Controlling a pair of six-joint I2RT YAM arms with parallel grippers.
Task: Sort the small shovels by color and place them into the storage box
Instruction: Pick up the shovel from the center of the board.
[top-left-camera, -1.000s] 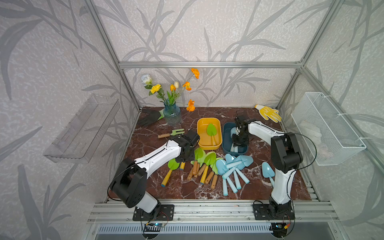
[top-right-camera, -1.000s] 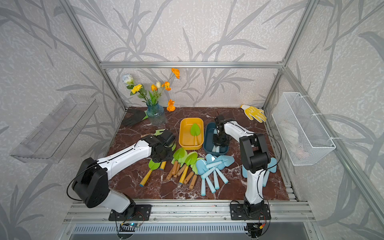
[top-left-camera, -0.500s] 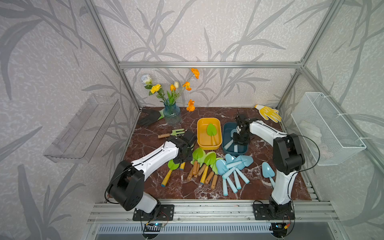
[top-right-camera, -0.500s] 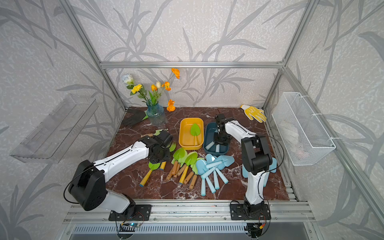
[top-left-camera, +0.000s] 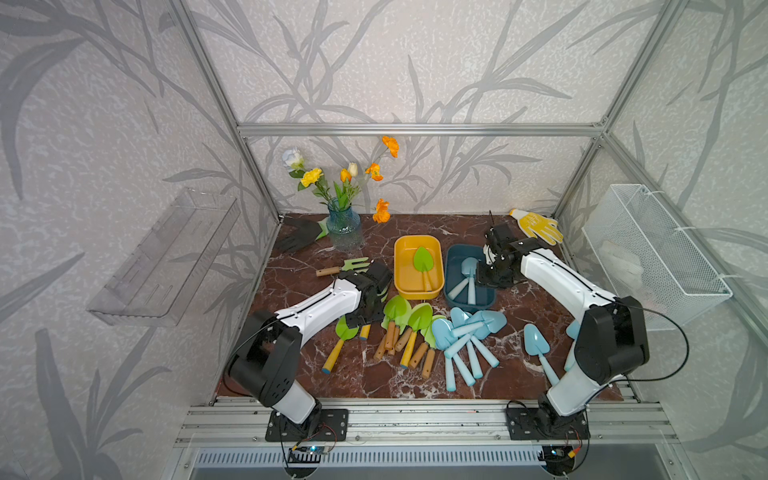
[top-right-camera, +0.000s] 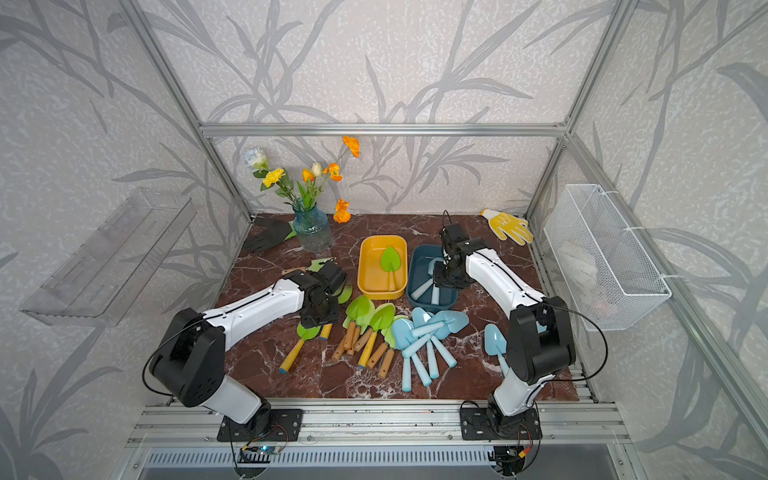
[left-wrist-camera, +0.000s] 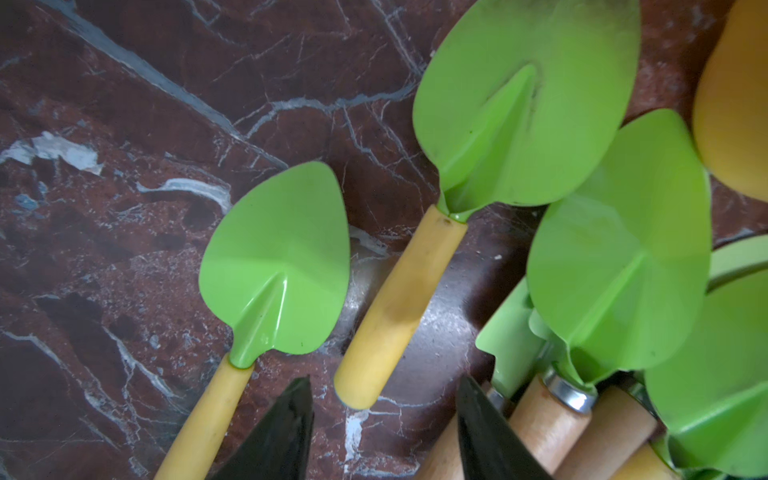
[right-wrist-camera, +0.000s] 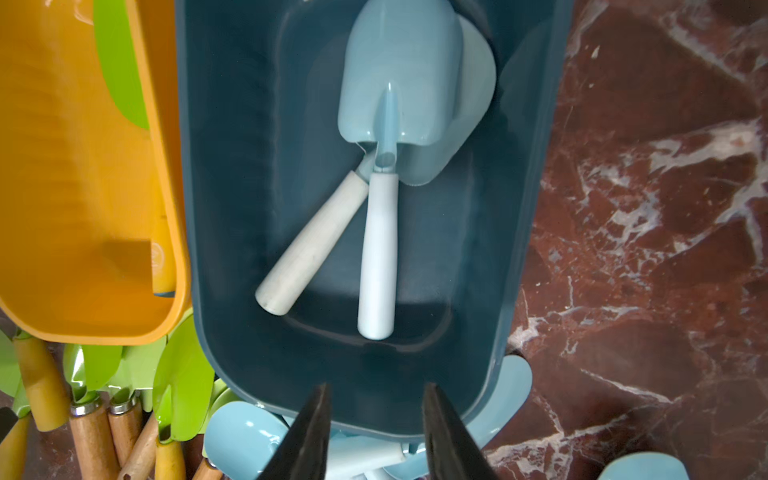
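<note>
Two storage boxes stand side by side: a yellow box (top-left-camera: 400, 266) with one green shovel (top-left-camera: 423, 261) in it, and a dark blue box (top-left-camera: 451, 266) with two light blue shovels (right-wrist-camera: 399, 83) in it. Several green shovels (top-left-camera: 407, 324) and several blue shovels (top-left-camera: 465, 336) lie heaped in front of the boxes. Two blue shovels lie apart. My left gripper (left-wrist-camera: 382, 383) is open just above the table, its fingers either side of the end of a yellow-handled green shovel (left-wrist-camera: 399, 299). My right gripper (right-wrist-camera: 376, 388) is open and empty over the blue box's near end.
A green fork with a wooden handle (top-left-camera: 347, 266) lies behind my left arm. At the back are a flower vase (top-left-camera: 343, 226), a black glove (top-left-camera: 303, 235) and a yellow glove (top-left-camera: 536, 226). A wire basket (top-left-camera: 648, 257) hangs on the right wall.
My right gripper has opened and let a blue shovel fall into the dark blue box. My left gripper has sunk slightly toward the yellow-handled shovels.
</note>
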